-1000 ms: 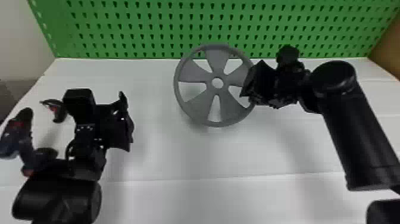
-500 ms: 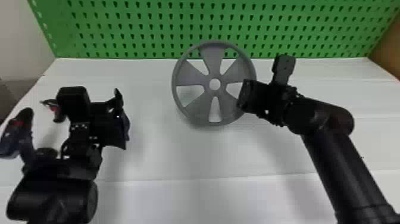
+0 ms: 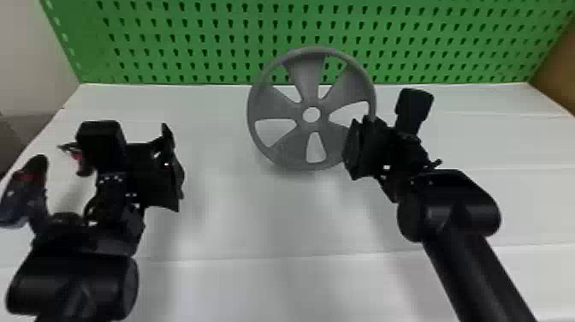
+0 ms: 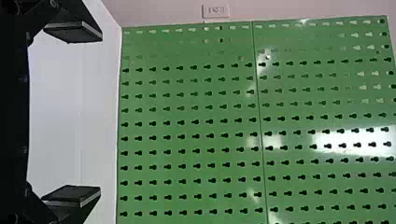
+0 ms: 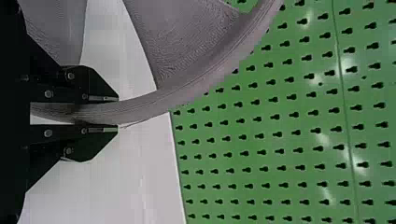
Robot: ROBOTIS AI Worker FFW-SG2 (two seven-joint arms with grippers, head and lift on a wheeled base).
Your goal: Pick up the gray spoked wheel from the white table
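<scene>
Gray wheel [image 3: 299, 112]: tipped up over the white table [image 3: 231, 214], in front of the green board [image 3: 205, 43]
Right gripper [image 3: 356, 143]: pinching the wheel's rim
Left gripper [image 3: 174, 169]: wide open, left of the wheel

right wrist view crops gray spoked wheel [image 5: 187, 88]; left wrist view's wall plate [image 4: 215, 10] illegible

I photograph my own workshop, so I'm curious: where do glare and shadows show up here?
Left wrist view: broad white glare on the green pegboard; right wrist view: smaller pale glints on that board; head view: a soft, faint-edged shadow on the white table, just below the gray spoked wheel.
</scene>
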